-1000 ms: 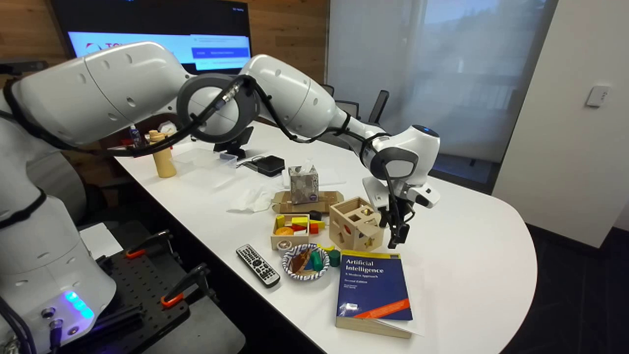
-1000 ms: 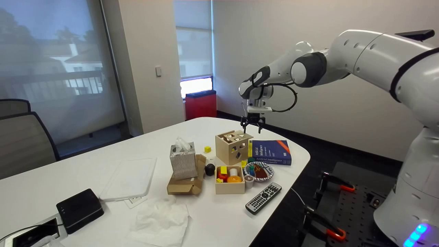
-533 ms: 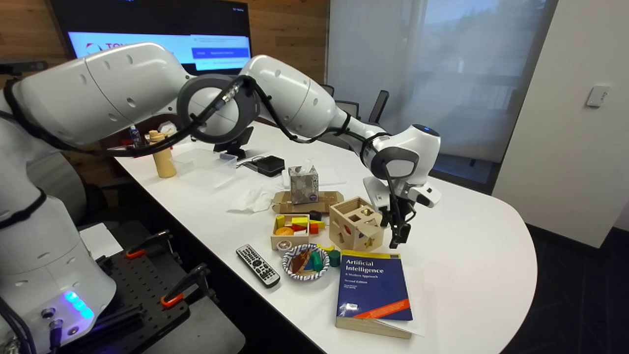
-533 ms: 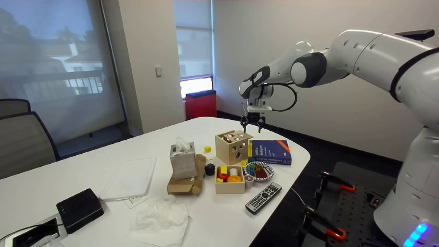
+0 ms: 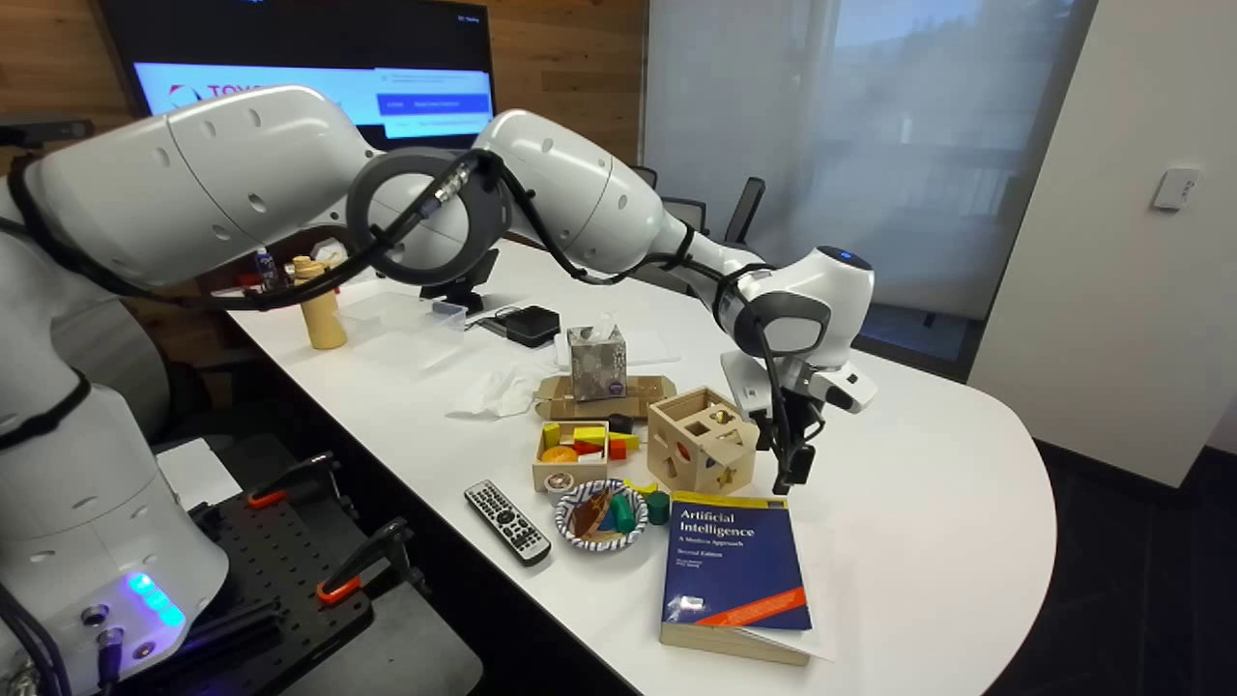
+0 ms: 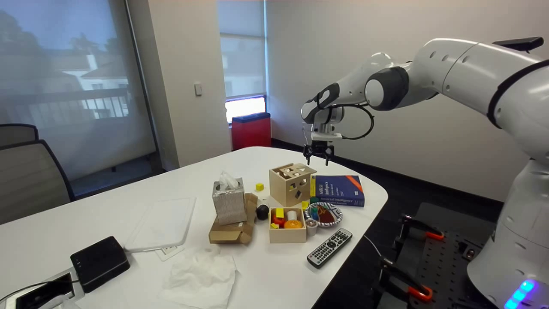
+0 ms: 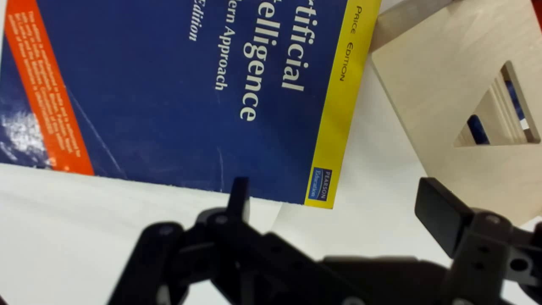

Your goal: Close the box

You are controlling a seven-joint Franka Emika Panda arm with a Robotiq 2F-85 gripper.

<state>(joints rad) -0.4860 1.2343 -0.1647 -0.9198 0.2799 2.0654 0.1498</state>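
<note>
The box (image 5: 696, 469) is a light-tan wooden cube with shaped holes in its sides; it also shows in an exterior view (image 6: 279, 191). Its wooden lid (image 5: 727, 450) sits askew on top, one corner jutting past the side toward the book. In the wrist view the lid (image 7: 423, 63), with a triangular hole, fills the upper right. My gripper (image 5: 778, 466) is open and empty, beside the jutting corner; it also shows in an exterior view (image 6: 318, 163) and in the wrist view (image 7: 333, 186). In the wrist view one finger (image 7: 442, 216) overlaps the lid's edge; contact is not visible.
A thick blue book (image 5: 734, 565) lies close to the box. A patterned bowl (image 6: 309, 214), a small open wooden tray of blocks (image 6: 287, 235), a remote (image 6: 329, 248), a tissue box (image 6: 229, 201) on flattened cardboard (image 6: 227, 236) and a yellow cube (image 6: 259, 186) stand around it.
The gripper has moved slightly away from the box, to the right in both exterior views. The box, its lid and the other things have not visibly moved.
</note>
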